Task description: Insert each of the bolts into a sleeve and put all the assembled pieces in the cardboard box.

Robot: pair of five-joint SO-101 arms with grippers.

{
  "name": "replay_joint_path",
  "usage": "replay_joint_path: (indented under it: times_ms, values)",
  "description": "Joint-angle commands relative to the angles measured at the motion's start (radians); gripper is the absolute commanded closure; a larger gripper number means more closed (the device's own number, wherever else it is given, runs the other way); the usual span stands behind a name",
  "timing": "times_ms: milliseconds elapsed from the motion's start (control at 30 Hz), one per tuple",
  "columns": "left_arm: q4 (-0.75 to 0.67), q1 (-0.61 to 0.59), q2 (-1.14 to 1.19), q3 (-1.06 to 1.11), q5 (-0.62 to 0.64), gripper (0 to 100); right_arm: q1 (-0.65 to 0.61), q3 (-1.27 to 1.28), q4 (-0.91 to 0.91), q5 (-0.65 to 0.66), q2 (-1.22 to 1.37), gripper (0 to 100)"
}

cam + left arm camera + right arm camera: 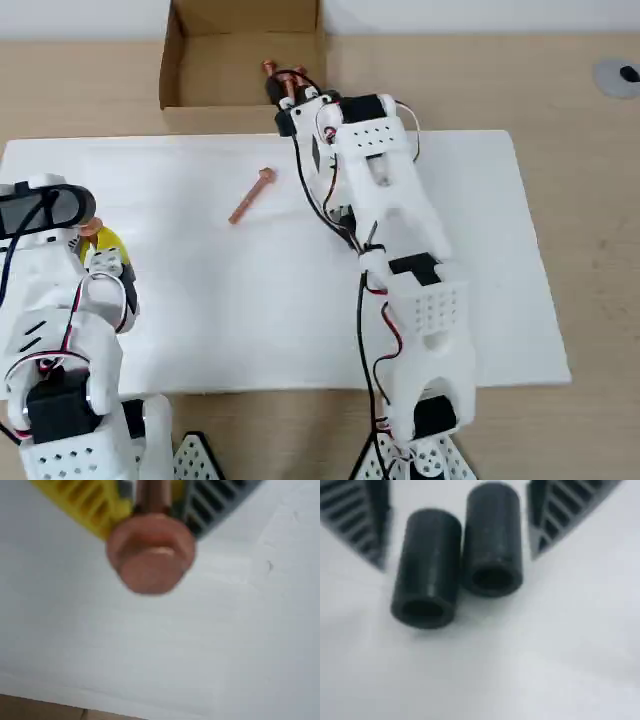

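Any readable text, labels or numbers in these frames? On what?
No readable text in any view.
Cardboard box: plain.
Loose bolt: too small to tell.
Held bolt: head blurred, no marking legible.
Nearer sleeve, farther sleeve: plain black.
Grey disc: too small to tell.

Wooden table [580, 130], white sheet [250, 300], cardboard box [172, 60]; bolt [252, 196] and two sleeves [427, 570] on sheet.

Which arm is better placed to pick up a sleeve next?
Right. The right gripper is open with the two black sleeves between its fingers; the left gripper is shut on a bolt.
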Motion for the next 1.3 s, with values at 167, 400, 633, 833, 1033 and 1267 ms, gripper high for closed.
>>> replay_joint_path:
  times_ms: [167,400,633,833,1033,1267]
  values:
    - [0.002,0.002,-0.012,-0.015,-0.002,99,0.008,-0.001,-0.04,0.003,-0.07,87.5]
    - [0.002,0.002,-0.013,-0.015,-0.002,99,0.047,0.008,-0.031,0.008,-0.07,87.7]
    - [0.002,0.003,-0.013,-0.017,-0.002,99,0.102,0.045,-0.029,0.051,-0.07,87.8]
    - [0.002,0.009,-0.013,-0.017,-0.002,99,0.099,0.105,-0.038,0.052,-0.07,87.8]
    - [0.002,0.003,-0.013,-0.017,-0.002,99,0.096,0.136,-0.055,0.104,-0.068,87.8]
    - [0.002,0.002,-0.013,-0.017,-0.002,99,0.077,0.137,-0.115,0.129,-0.068,87.8]
